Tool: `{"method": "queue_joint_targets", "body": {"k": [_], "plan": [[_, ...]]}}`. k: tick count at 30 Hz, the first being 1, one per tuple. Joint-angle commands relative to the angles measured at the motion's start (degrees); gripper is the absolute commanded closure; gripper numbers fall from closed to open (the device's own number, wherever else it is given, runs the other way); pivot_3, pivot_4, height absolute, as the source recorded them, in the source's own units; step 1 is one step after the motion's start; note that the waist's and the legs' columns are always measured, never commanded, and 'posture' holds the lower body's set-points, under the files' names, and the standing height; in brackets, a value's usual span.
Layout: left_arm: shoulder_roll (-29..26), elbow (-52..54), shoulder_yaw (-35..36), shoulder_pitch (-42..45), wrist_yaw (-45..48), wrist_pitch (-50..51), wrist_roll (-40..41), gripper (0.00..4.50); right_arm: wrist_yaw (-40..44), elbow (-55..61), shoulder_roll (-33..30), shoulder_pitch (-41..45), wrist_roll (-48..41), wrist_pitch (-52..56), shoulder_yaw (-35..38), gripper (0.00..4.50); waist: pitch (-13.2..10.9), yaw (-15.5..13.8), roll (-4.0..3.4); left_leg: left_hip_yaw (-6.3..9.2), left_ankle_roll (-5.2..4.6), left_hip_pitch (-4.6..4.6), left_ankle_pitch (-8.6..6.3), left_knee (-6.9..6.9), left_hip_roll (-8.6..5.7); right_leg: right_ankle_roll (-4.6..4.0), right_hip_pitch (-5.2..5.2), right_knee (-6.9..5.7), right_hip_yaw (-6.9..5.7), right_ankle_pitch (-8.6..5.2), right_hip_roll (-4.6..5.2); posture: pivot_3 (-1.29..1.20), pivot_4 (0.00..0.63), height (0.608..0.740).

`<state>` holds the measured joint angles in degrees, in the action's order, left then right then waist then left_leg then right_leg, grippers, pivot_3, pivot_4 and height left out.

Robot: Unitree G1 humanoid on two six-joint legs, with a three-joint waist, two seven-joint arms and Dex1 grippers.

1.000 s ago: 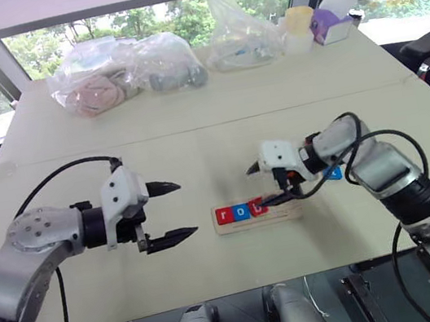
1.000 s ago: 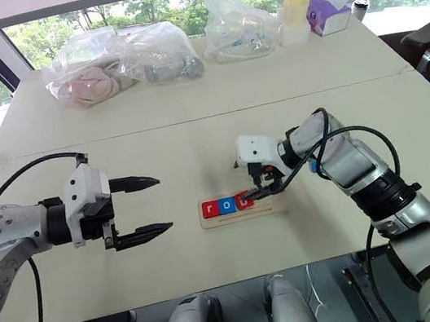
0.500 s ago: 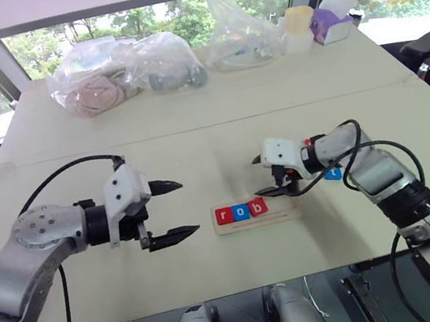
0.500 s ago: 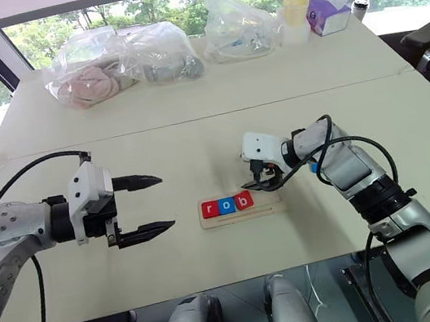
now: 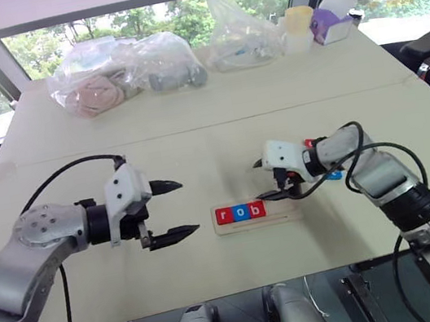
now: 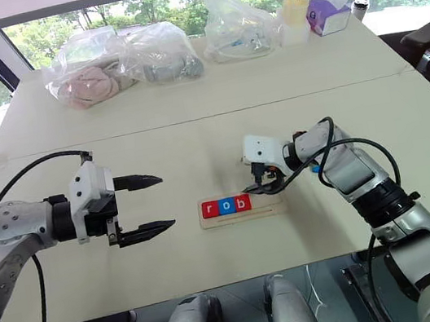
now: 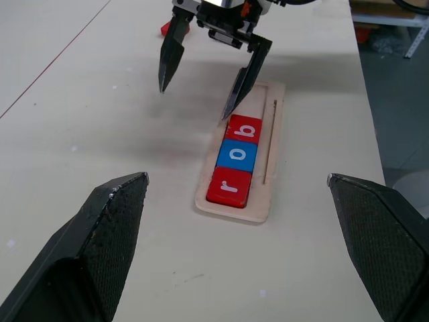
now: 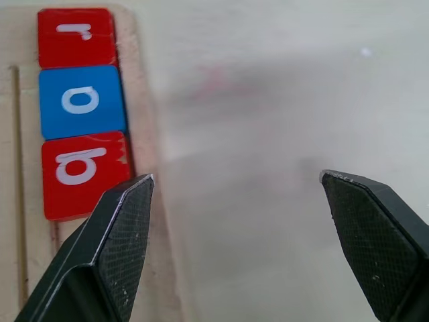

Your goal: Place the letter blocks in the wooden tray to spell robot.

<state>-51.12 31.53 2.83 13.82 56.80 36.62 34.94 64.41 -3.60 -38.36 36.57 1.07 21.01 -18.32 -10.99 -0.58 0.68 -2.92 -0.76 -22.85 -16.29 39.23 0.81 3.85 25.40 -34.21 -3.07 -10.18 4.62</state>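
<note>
While the right end effector (image 5: 266, 179) hangs with its two black fingers spread and nothing between them, the wooden tray (image 5: 281, 211) lies on the table (image 5: 196, 147) just below and beside it, one fingertip (image 7: 231, 106) coming down by the tray's inner end of the filled row. Three letter blocks sit side by side in the tray: a red r (image 7: 228, 186), a blue o (image 7: 237, 155) and a red b (image 7: 246, 129), the b nearest the right end effector. The rest of the tray beyond the b is bare wood. A blue block (image 5: 332, 175) peeks out behind the right forearm. The left end effector (image 5: 175, 210) hovers released, fingers wide apart, well to the tray's left and apart from it.
</note>
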Motion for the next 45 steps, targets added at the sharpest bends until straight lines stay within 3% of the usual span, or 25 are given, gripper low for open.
{"method": "queue_joint_targets", "body": {"k": [1,6,11,19,26,39,42,45], "plan": [[0.25,0.7,-0.02,0.65,-0.08,-1.3,-0.39,0.0,-6.1,-1.1,-0.88,3.39,1.13,-0.18,5.54,0.44,0.0,0.01,0.0,0.0,0.0,0.0,0.0,0.0,-0.01,0.0,0.0,0.0,0.0,0.0,0.0,0.0,0.15,0.74],[0.72,0.9,-0.12,0.3,-0.35,-1.49,-0.54,0.0,-19.01,-5.26,-0.53,4.53,1.54,10.11,14.66,0.44,0.0,-0.18,0.0,-0.01,0.01,-0.02,0.01,0.0,-0.01,-0.01,-0.01,0.0,-0.01,0.0,0.0,0.0,0.15,0.74],[1.4,0.47,-0.86,0.7,-0.27,-1.85,-1.05,0.0,-29.39,-6.04,3.84,4.06,-1.76,26.09,23.91,0.44,0.01,0.13,0.0,-0.01,0.01,-0.09,0.0,0.0,-0.02,-0.01,0.03,0.03,0.01,0.01,0.01,0.0,0.15,0.74],[2.0,-0.71,-2.11,2.11,0.2,-2.54,-1.64,0.0,-41.77,-2.45,11.63,2.4,-4.81,40.51,32.46,0.44,0.01,0.26,-0.02,0.0,0.0,-0.07,0.01,0.0,-0.03,-0.03,0.04,-0.02,0.0,0.02,-0.04,0.0,0.15,0.74],[2.48,-0.97,-2.52,3.19,0.48,-2.05,-1.76,0.0,-48.75,-3.39,17.76,2.75,-6.44,41.0,34.33,0.44,0.01,0.76,-0.03,0.05,0.0,-0.09,0.01,-0.01,-0.02,-0.01,0.04,-0.02,0.01,0.02,-0.04,0.0,0.15,0.74],[2.45,-0.16,-2.2,2.56,-0.81,-1.98,-2.06,0.0,-57.89,-2.99,23.01,0.87,-6.43,42.74,32.29,0.44,0.03,1.36,-0.03,0.13,-0.01,-0.09,0.01,-0.01,0.0,0.0,0.03,-0.02,0.01,0.01,-0.04,0.0,0.15,0.74],[2.49,-0.23,-2.38,2.64,-1.02,-2.06,-2.14,0.0,-58.89,-3.05,23.87,1.24,-6.41,43.09,31.43,1.34,0.03,1.42,-0.02,0.13,-0.01,-0.09,0.01,-0.01,0.0,0.0,0.03,-0.02,0.01,0.01,-0.04,0.0,0.15,0.74],[2.6,-0.35,-2.58,2.74,-1.08,-2.16,-2.23,0.0,-58.99,-2.3,23.91,1.16,-6.4,43.54,30.19,2.93,0.04,1.47,-0.02,0.13,-0.01,-0.06,0.01,-0.01,0.01,-0.01,0.02,-0.02,0.0,0.01,-0.04,0.0,0.15,0.74]]}}
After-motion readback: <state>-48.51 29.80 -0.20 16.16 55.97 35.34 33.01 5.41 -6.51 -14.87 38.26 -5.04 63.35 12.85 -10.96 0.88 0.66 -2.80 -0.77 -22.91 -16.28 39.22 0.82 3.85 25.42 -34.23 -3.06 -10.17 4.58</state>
